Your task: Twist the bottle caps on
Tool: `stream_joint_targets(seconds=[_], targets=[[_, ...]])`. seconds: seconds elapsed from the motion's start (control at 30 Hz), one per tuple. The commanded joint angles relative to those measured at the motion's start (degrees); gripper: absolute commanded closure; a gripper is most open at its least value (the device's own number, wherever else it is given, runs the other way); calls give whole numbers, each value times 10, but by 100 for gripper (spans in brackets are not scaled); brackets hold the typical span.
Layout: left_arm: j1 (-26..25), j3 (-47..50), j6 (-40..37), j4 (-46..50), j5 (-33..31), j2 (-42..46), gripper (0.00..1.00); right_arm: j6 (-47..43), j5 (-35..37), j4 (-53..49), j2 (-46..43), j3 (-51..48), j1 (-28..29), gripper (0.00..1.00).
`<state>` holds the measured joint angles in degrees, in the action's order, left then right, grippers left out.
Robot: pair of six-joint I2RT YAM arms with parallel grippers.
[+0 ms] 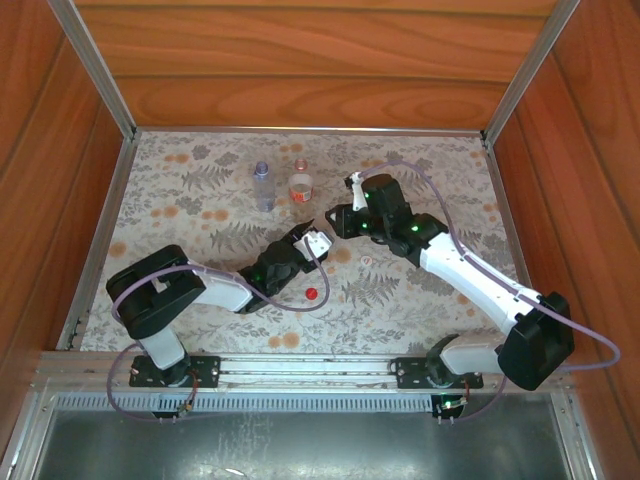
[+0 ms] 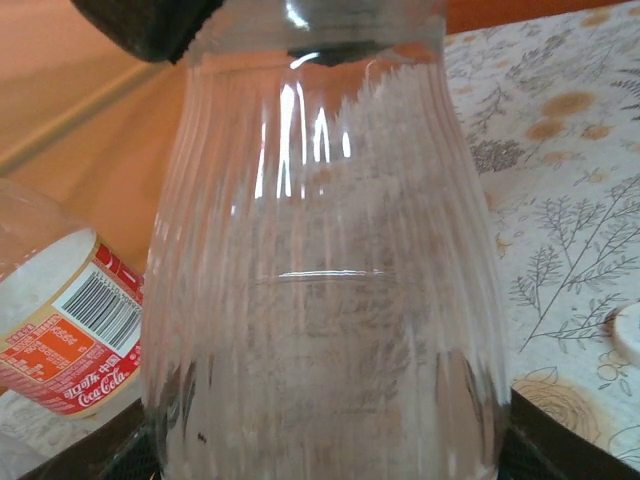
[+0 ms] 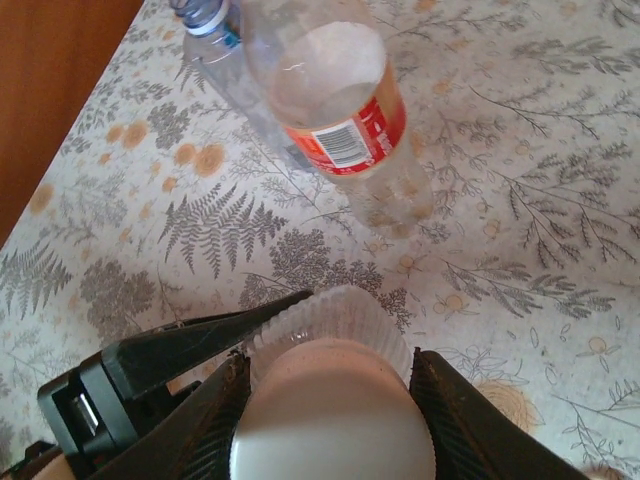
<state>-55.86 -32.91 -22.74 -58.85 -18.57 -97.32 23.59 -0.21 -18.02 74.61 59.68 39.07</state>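
From above, two clear plastic bottles stand side by side, the bluish bottle (image 1: 263, 185) and the red-labelled bottle (image 1: 301, 183); one round red cap (image 1: 311, 293) and one small pale cap (image 1: 366, 260) lie apart on the floral tabletop (image 1: 180, 200). In the left wrist view, the left gripper (image 2: 320, 455) is part-closed around a third, ribbed clear bottle (image 2: 320, 280); in the right wrist view, the right gripper (image 3: 335, 345) pinches one ridged white cap (image 3: 330, 400).

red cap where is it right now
In the top view, the small red round plastic cap lies loose on the floral table, just right of the left arm, roughly midway between the two arm bases.
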Motion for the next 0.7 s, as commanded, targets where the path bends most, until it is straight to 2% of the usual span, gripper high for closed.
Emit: stream_joint_targets(seconds=[0.0, 0.1, 0.17, 0.23, 0.4, 0.5, 0.57, 0.67], targets=[[-15, -13, -40, -30, -20, 7, 40, 30, 53, 17, -5, -11, 0, 57], [-6, 2, -16, -19, 21, 18, 41, -35, 9, 26, -21, -3, 1, 45], [7, 16, 6, -5, 84, 31, 41, -85, -25, 40, -38, -3, 1, 37], [30, 32, 38, 5, 179, 49, 41, -142, -59, 49, -58, -6, 1, 32], [96, 60, 121, 8, 417, 84, 42, -285, -171, 59, -114, -36, 0, 31], [126, 61, 156, 11, 557, 95, 42, -357, -237, 23, -132, -38, 0, 31], [137, 59, 171, 12, 607, 101, 42, -393, -260, -13, -132, -29, 0, 31], [144, 61, 174, 13, 630, 112, 42, -423, -283, -52, -123, -14, 0, 31]])
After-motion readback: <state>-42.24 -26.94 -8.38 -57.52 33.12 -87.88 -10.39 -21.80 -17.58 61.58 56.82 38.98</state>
